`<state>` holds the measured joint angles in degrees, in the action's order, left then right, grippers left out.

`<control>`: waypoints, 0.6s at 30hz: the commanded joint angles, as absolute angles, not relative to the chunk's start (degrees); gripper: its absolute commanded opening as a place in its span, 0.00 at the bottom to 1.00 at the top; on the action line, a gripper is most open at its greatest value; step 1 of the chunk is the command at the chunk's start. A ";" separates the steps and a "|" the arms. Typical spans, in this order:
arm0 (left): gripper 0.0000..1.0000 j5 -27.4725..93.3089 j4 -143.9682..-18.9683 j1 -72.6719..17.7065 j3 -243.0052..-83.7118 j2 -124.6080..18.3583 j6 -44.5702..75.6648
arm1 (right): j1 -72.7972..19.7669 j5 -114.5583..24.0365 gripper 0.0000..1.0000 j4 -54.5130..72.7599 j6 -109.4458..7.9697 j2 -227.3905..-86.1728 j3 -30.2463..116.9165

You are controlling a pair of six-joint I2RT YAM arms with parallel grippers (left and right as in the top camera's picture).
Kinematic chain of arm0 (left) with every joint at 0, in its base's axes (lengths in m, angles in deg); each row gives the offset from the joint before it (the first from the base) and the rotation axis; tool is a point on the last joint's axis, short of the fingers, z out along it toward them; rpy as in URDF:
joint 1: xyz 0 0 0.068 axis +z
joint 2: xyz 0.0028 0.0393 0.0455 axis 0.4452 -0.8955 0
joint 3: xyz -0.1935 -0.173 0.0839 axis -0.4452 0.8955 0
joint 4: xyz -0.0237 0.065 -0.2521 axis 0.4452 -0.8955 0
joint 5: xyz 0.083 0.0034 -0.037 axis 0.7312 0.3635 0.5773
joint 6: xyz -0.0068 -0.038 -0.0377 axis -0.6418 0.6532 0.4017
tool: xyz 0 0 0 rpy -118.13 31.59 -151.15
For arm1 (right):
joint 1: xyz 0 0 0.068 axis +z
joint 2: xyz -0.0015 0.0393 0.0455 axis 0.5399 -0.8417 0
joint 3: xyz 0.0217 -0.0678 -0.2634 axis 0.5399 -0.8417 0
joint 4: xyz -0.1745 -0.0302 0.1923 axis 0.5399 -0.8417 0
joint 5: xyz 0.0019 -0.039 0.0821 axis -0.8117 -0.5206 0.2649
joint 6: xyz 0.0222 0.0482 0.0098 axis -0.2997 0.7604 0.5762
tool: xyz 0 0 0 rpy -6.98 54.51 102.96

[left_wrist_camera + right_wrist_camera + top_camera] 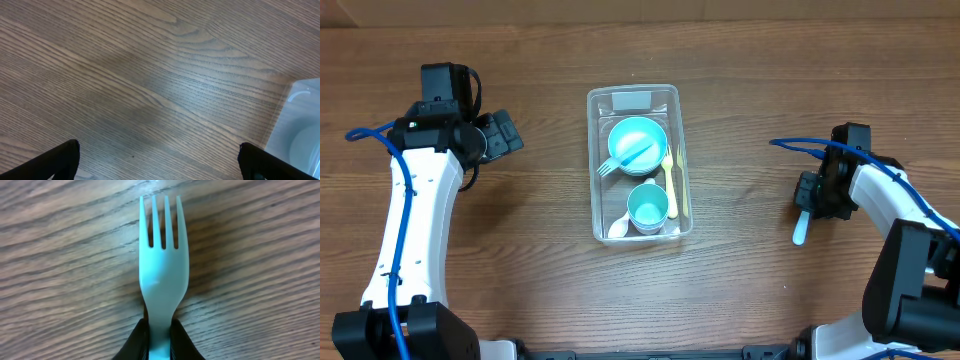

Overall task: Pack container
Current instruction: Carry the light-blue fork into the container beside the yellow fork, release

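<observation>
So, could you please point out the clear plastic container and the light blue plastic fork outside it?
clear plastic container (632,100): overhead view, label end.
light blue plastic fork (164,287): right wrist view, neck below tines.

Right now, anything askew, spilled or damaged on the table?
Nothing stands out. The container sits upright with bowl and cup inside, nothing spilled. One blue fork is outside it, gripped by the right arm's fingers.

left arm (415,215): white link stretched along the table's left side, wrist turned inward | left gripper (506,134): jaws spread wide, fingertips (65,157) far apart | right arm (900,215): folded at the right side, wrist pointing down | right gripper (806,208): fingers (134,341) clamped on handle of pale blue fork (164,275)
</observation>
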<state>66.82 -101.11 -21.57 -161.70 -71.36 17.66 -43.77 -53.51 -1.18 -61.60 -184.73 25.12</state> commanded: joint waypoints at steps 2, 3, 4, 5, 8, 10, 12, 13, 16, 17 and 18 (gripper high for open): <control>1.00 67.10 -101.00 -21.53 -162.72 -69.97 16.37 | -40.08 -52.31 0.06 -7.32 -61.43 -180.38 34.60; 1.00 67.10 -101.00 -21.53 -162.72 -69.97 16.37 | -39.09 -52.29 0.06 -8.85 -61.43 -180.25 36.57; 1.00 67.10 -101.00 -21.53 -162.72 -69.97 16.37 | -37.78 -52.27 0.06 -10.69 -61.32 -180.22 39.11; 1.00 67.10 -101.00 -21.53 -162.72 -69.97 16.37 | -36.69 -52.29 0.06 -12.02 -60.88 -180.22 41.09; 1.00 67.10 -101.00 -21.53 -162.72 -69.97 16.37 | -31.97 -52.05 0.06 -15.13 -57.89 -180.22 47.91; 1.00 67.10 -101.00 -21.53 -162.72 -69.97 16.37 | -28.12 -51.83 0.06 -15.74 -56.07 -180.22 51.54; 1.00 67.10 -101.00 -21.53 -162.72 -69.97 16.37 | -24.14 -51.61 0.06 -15.85 -55.33 -180.22 53.84; 1.00 67.10 -101.00 -21.53 -162.72 -69.97 16.37 | -22.42 -51.61 0.06 -15.78 -54.89 -180.22 54.45; 1.00 67.10 -101.00 -21.53 -162.72 -69.97 16.37 | -17.28 -51.46 0.06 -15.21 -54.06 -180.25 54.84; 1.00 67.10 -101.00 -21.53 -162.72 -69.97 16.37 | -15.40 -51.48 0.06 -15.21 -54.06 -180.25 54.84; 1.00 67.10 -101.00 -21.53 -162.72 -69.97 16.37 | -13.96 -51.48 0.06 -15.21 -54.02 -180.25 54.84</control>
